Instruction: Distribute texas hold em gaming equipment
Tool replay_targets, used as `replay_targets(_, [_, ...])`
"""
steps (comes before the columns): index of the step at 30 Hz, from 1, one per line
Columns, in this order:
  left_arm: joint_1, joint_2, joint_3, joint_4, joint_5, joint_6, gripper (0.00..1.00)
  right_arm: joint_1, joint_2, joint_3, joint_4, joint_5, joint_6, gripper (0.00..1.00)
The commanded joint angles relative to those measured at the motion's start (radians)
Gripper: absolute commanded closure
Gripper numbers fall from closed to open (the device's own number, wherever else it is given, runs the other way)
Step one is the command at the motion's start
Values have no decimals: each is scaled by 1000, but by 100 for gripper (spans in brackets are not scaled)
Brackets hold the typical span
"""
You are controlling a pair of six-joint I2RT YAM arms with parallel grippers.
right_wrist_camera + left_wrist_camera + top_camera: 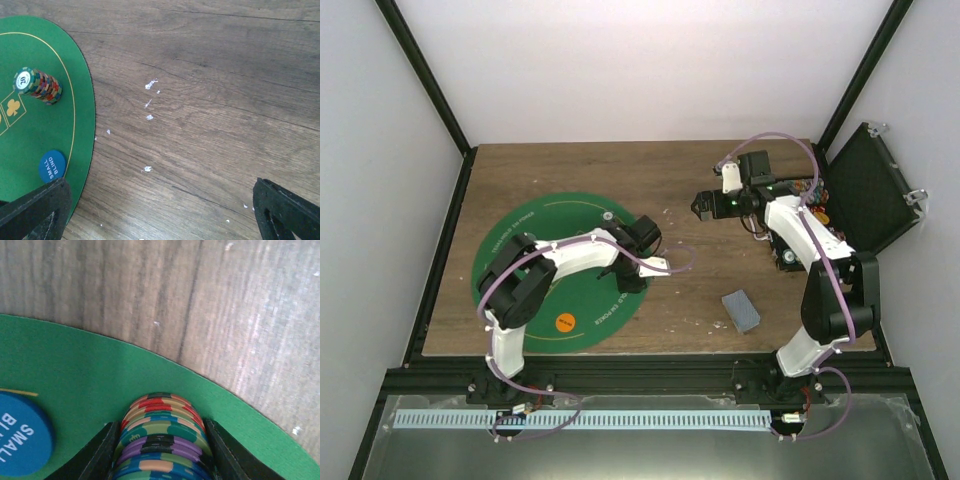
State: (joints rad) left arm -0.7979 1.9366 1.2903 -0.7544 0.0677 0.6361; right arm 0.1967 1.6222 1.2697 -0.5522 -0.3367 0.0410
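The chip stack sits bottom centre of the left wrist frame, pinched on both sides by my left claw, so that one's clamped on it. It's over the green mat near the curved edge, with the blue SMALL BLIND chip at lower left. A second stack shows upper left in the right wrist frame. My right claw gapes wide over the bare wood table.
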Motion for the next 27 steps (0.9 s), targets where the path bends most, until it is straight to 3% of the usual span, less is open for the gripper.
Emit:
replay_targets(1, [0, 37, 25, 40, -55, 7, 100, 1, -42, -14, 0, 5, -10, 0])
replay_targets(4, [1, 46, 24, 33, -55, 17, 94, 1, -44, -16, 2, 6, -12, 0])
replay_targets(9, [1, 43, 37, 4, -30, 21, 54, 1, -41, -13, 0, 3, -13, 0])
replay_targets(11, [2, 42, 44, -6, -15, 20, 44, 1, -38, -12, 0, 2, -14, 0])
replay_targets(19, [1, 40, 104, -71, 36, 20, 33, 1, -42, -10, -4, 1, -16, 0])
replay_targets(27, [1, -33, 200, -202, 177, 38, 25, 1, -46, -3, -1, 0, -14, 0])
